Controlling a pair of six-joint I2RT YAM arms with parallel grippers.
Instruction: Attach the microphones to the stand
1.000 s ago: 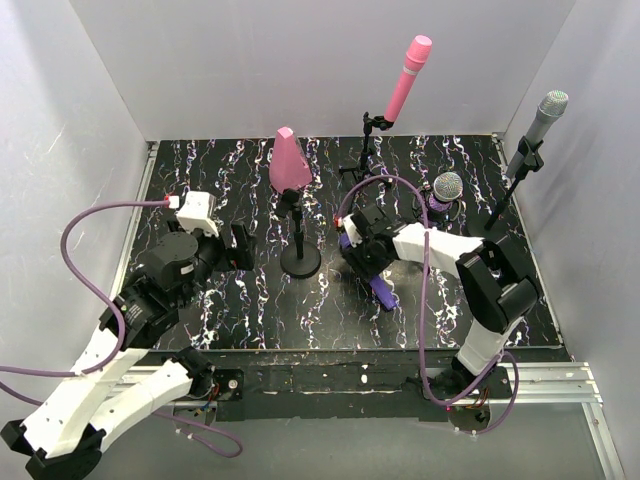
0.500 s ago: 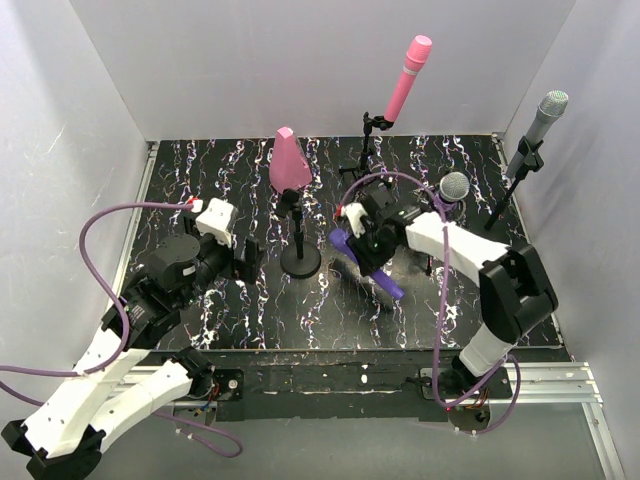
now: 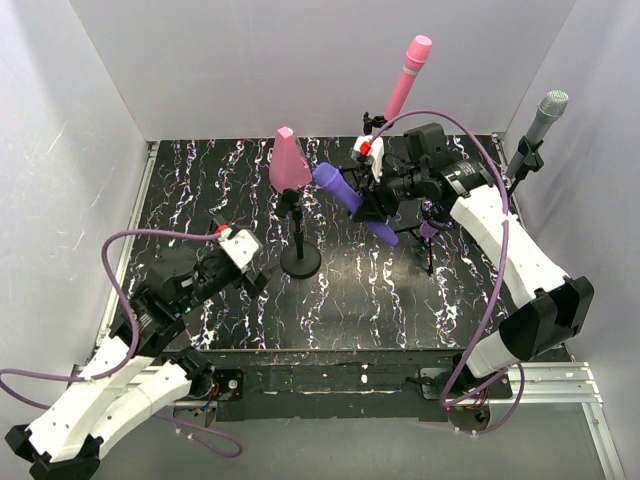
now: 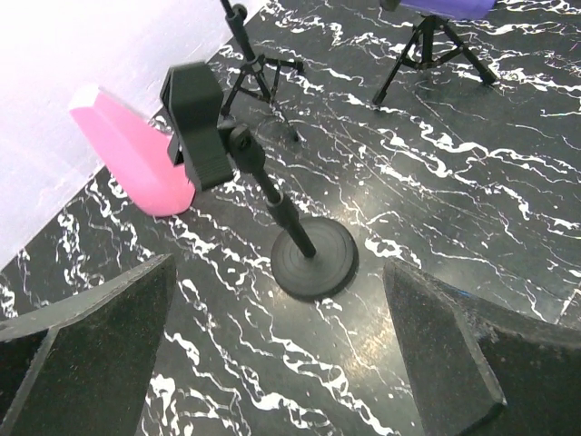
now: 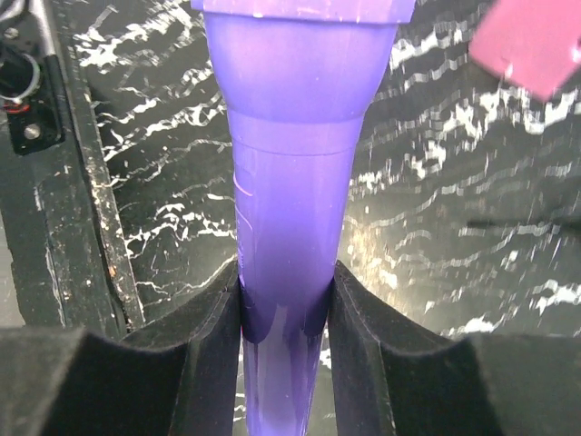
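Observation:
My right gripper (image 3: 378, 207) is shut on the smooth violet microphone (image 3: 345, 193) and holds it tilted in the air, right of the pink cone. In the right wrist view both fingers (image 5: 209, 336) press the violet microphone (image 5: 290, 182) at its narrow handle. The pink microphone (image 3: 405, 78) stands in a stand at the back. At the right wall, the silver-grey microphone (image 3: 541, 122) is up on its own stand. My left gripper (image 3: 250, 272) is open and empty, just left of the round-base stand (image 3: 300, 262). The glittery purple microphone is mostly hidden behind my right arm.
A pink cone-shaped block (image 3: 290, 162) sits at the black clip (image 4: 195, 127) of the round-base stand (image 4: 313, 259). A small tripod (image 4: 436, 50) stands at the back right with something purple on top. White walls close in the marbled black table (image 3: 200, 190).
My right gripper closed on the violet microphone, lifted it off the table and carried it up and toward the back. The left arm moved right and nearer, toward the round stand base.

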